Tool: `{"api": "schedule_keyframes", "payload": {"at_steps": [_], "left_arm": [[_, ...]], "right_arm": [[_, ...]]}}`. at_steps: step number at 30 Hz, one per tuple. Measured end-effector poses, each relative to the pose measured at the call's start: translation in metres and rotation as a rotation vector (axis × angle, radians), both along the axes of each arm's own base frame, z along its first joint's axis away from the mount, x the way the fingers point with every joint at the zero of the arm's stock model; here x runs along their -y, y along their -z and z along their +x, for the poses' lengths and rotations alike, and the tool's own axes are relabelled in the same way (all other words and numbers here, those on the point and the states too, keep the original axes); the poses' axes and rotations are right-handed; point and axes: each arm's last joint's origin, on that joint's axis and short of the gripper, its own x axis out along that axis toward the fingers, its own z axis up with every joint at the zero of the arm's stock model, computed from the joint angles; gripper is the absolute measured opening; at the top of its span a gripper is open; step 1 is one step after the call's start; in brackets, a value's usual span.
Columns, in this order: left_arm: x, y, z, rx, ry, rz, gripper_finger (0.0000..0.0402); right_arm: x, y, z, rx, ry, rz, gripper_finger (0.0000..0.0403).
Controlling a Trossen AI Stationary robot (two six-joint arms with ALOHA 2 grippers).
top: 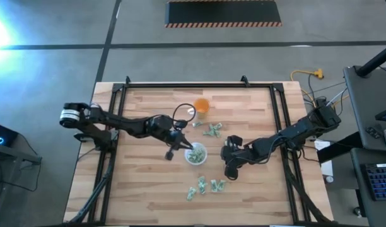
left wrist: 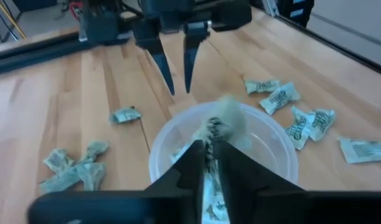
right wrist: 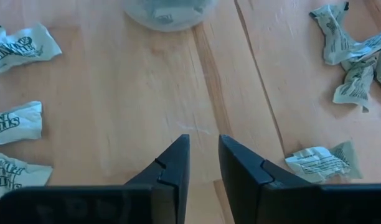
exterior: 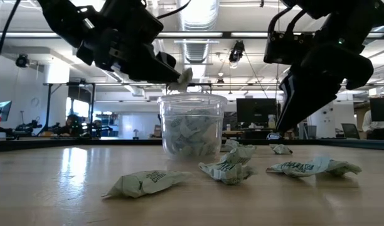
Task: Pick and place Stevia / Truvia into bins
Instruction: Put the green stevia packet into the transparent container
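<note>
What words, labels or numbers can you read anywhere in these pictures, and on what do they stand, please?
None can be read for sure.
Loose sachets: dark print, too blurred to read.
Held sachet, in the left gripper above the bin: print unreadable.
Right gripper, over the table: no markings seen.

Print on sachet (left wrist: 224,119) pinched over clear cup (left wrist: 284,146) blurred, unreadable; cup's near rim hidden behind left gripper (left wrist: 208,155) fingers; cup (right wrist: 167,12) cut off by frame edge in right wrist view; sachets inside cup (top: 195,155) too small to count from above.
</note>
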Motion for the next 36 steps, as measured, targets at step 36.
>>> {"api": "schedule_keyframes", "payload": {"at_steps": [36], "left_arm": [[-0.002, -0.034, -0.054, -0.072, -0.155, 0.076, 0.0167]], "right_arm": [[0.067, 0.015, -0.008, -0.027, 0.511, -0.105, 0.0182]]}}
